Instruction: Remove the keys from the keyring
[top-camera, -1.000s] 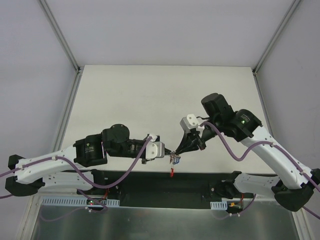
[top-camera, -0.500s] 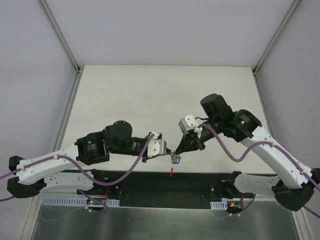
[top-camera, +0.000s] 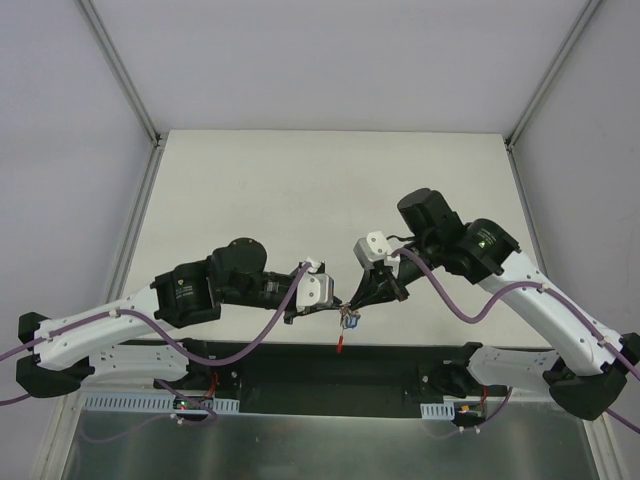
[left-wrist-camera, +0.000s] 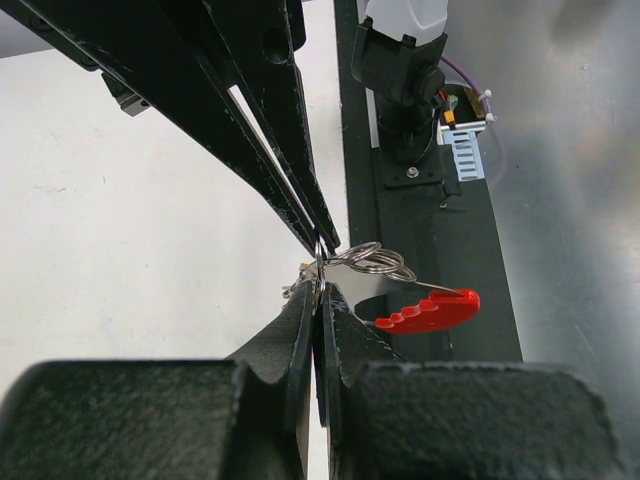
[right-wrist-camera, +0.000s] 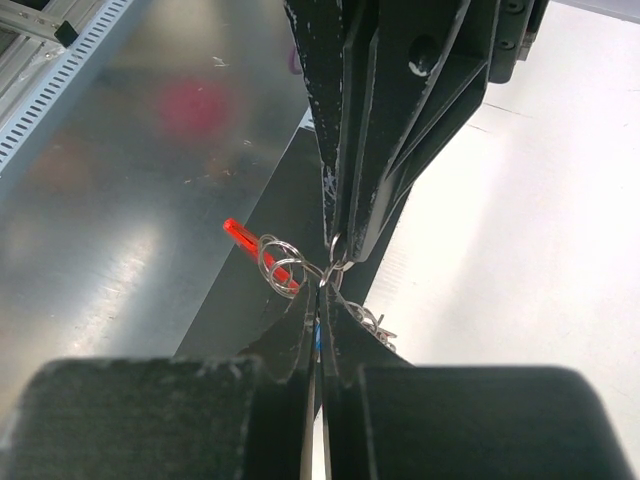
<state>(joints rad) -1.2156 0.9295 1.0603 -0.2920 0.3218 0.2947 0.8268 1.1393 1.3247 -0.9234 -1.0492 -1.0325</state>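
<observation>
In the top view the white table (top-camera: 330, 190) lies wide and bare across the middle and upper frame, bounded by slanted frame rails at upper left and upper right. All the action sits low in the frame, right at the table's near edge, where the white surface gives way to a dark strip and then shiny metal plate.

The left gripper (top-camera: 340, 308) and right gripper (top-camera: 351, 304) meet tip to tip just above that edge, with the arms reaching in from the lower left and lower right.

Both claws are clenched, fingers pressed flat together. In the left wrist view, the left gripper (left-wrist-camera: 320, 290) pinches thin silvery wire at centre frame, with the right gripper (left-wrist-camera: 325, 240) coming down from the upper left onto the same spot. The coiled keyring (left-wrist-camera: 375, 262) sticks out just right of the tips. Which loop each claw pinches cannot be told.

The keys (top-camera: 347, 322) dangle just below the tips. A red key (left-wrist-camera: 430, 310) hangs lowest, over the dark strip.
</observation>
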